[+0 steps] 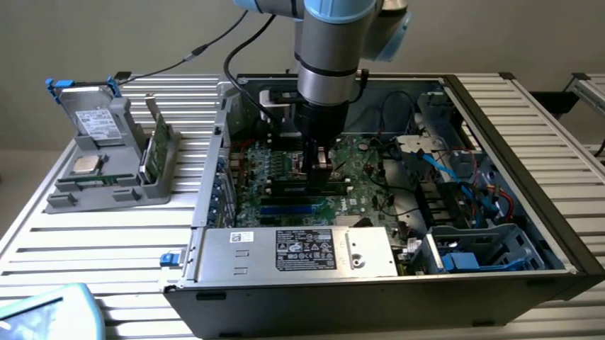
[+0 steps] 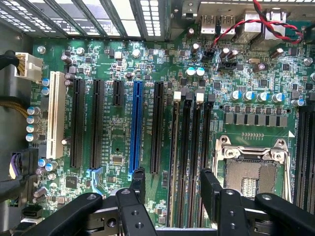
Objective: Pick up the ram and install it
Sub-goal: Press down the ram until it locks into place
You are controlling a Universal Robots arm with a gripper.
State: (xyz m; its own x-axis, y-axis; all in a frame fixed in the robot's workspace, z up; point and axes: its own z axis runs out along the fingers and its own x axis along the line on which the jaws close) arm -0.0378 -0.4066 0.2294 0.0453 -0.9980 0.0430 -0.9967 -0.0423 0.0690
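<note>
- Pincer (image 1: 319, 172) hangs with fingers apart and empty inside the computer case (image 1: 529, 177), over the motherboard's black slots (image 2: 189, 147).
- Ram (image 1: 93, 181), apparently a slim green stick, lies in the grey holder (image 1: 68, 202) outside the case, toward the exterior view's left.
- Judgement: pick-up not yet made. A grasp calls for squaring across the stick's thin faces.

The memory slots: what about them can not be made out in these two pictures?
Exterior view: the memory slots are partly hidden behind the gripper.
Wrist view: one end of the slots is covered by the open gripper's fingers.
</note>
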